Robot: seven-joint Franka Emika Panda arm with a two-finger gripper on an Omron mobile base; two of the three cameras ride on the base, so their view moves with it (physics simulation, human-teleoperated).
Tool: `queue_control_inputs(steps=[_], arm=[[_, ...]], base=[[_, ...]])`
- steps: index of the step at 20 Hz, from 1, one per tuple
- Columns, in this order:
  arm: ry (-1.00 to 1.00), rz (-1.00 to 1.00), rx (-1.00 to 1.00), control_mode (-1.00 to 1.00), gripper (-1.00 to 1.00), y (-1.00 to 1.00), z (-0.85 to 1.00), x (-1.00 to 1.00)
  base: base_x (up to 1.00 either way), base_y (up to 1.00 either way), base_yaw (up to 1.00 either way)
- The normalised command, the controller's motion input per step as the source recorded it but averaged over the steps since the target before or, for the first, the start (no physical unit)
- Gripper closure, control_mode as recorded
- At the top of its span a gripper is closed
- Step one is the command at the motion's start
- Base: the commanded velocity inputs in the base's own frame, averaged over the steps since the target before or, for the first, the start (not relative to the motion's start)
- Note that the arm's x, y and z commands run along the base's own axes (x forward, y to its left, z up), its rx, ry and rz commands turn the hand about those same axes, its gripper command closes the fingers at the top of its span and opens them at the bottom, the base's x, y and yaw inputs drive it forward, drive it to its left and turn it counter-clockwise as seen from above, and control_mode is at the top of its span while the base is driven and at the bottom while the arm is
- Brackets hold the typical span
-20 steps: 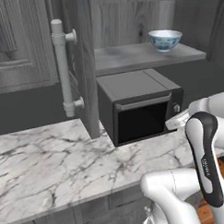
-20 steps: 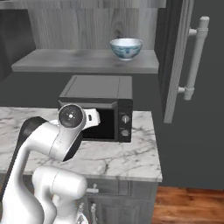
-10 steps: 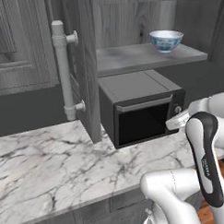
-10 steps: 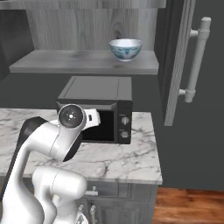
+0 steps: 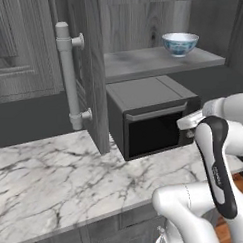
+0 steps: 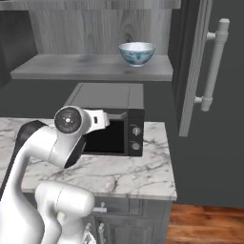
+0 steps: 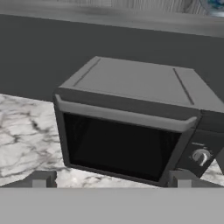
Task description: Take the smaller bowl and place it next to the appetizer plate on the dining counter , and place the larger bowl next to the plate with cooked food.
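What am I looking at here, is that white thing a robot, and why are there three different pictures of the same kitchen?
Yes, the white thing is a robot arm in a computer-rendered kitchen. Two pictures come from cameras on its base, looking forward over it from its left and right. The third comes from a camera on its hand, looking along the gripper, whose two grey finger tips stand wide apart at the bottom, holding nothing.

On the marble counter sits a dark microwave oven, right in front of the hand. Above it, inside an open cabinet, a shelf carries a small blue-patterned bowl. The cabinet door with its long pale handle hangs open.
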Motion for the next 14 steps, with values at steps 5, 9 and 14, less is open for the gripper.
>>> queue_control_inputs(steps=[5,9,14], arm=[[-0.01,-0.33,0.01,-1.0,-1.0,0.0,0.61,-0.04],[0.02,-0.37,0.17,-1.0,-1.0,-0.09,0.59,-0.03],[0.01,-0.31,0.42,-1.0,-1.0,-0.35,0.17,-0.3]], base=[[0.0,0.0,0.0],[0.0,0.0,0.0],[0.0,0.0,0.0]])
